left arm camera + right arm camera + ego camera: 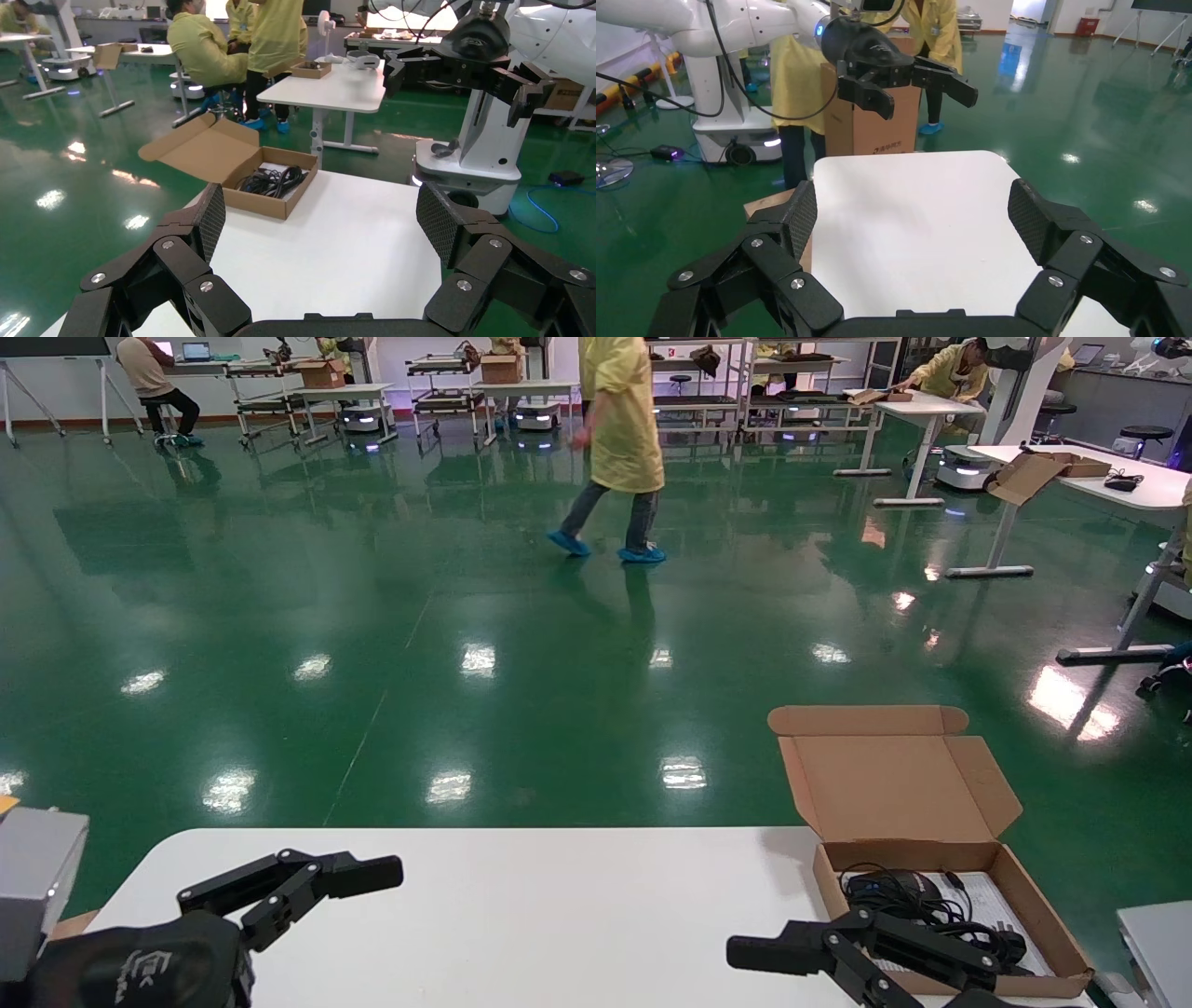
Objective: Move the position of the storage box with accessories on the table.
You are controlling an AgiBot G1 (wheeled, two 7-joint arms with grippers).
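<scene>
Right jaws: the right gripper (819, 957) is spread wide with nothing in it, hovering high over the counter
Left jaws: the left gripper (307, 882) is also wide and empty, well apart over the counter (559, 915)
Box: the storage box (1034, 905) sits at the counter's far right corner, lid flap hanging past the edge
Contents: the accessories (917, 901) lie loose inside
Risk: a push on one wall could spin the box off the edge, or tip it and spill the cable

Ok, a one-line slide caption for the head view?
Open storage box on table right end; both grippers, left and right, open.
</scene>
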